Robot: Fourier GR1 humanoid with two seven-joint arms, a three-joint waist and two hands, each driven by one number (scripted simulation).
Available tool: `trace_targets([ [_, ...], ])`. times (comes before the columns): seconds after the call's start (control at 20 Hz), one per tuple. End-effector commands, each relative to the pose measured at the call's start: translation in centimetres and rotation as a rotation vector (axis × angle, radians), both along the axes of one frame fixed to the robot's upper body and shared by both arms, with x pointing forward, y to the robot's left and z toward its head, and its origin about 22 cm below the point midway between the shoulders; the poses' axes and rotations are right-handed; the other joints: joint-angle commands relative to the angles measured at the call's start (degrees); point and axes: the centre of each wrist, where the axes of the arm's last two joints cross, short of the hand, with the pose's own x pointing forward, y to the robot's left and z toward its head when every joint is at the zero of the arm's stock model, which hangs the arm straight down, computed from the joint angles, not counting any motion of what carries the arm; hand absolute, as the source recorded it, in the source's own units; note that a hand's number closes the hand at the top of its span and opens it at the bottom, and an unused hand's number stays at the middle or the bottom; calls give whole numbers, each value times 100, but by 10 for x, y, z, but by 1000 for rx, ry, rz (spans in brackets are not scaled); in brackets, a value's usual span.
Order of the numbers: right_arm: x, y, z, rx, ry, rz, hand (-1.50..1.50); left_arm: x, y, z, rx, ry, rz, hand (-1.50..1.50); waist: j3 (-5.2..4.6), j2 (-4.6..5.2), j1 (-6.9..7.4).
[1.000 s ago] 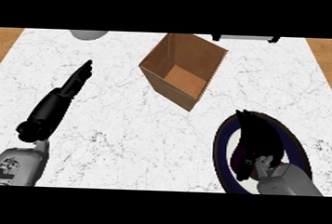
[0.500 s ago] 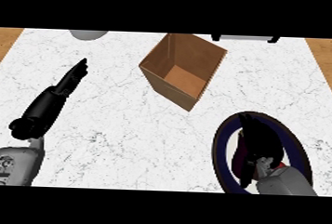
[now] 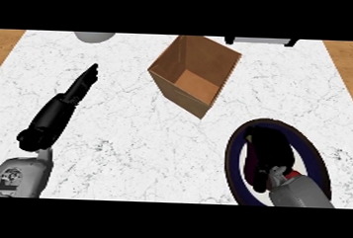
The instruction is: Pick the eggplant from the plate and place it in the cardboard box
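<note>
The eggplant lies on the plate at the lower right of the counter, and its long axis seems to run roughly from the far edge toward the near edge of the plate, tilted a little to the right. Which end is the stem cannot be told: its dark purple body blends with the dark plate and with the black right hand set over its near end. The right hand comes in from the lower edge on a grey forearm, and its fingers merge with the eggplant, so whether they are curled round it or merely lie on it cannot be told. The plate's near edge is covered by the forearm.

The cardboard box stands open just beyond the plate, up and to the left, turned so that one corner points toward the plate; its brown floor shows inside. Nothing stands between plate and box.

The left hand lies well apart on the left of the white marble counter, fingers straight and pointing away toward the far edge, holding nothing. At the far edge a grey rounded object and a pale object with dark ends are cut off and cannot be identified. Wooden floor shows past the counter's corners.
</note>
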Motion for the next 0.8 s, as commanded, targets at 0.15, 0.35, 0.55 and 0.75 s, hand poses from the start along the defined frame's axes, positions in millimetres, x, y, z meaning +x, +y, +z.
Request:
trace_targets([
  [0.15, -4, 20, 12, -45, -160, 78, 150, 0, 4, 3, 4, 7, 9, 0, 37, 27, -13],
  [0.35, -6, 133, 40, 113, -245, 408, 150, 3, -19, 9, 5, -14, -63, 0, 41, 65, 366],
  [0.55, -17, 183, 62, 219, -320, 678, 150, 13, -32, 13, -8, -27, -122, 0, 45, 201, 840],
  [0.75, -7, 210, 89, 206, -465, 776, 150, 17, -36, 16, 2, -25, -125, 0, 34, 148, 776],
])
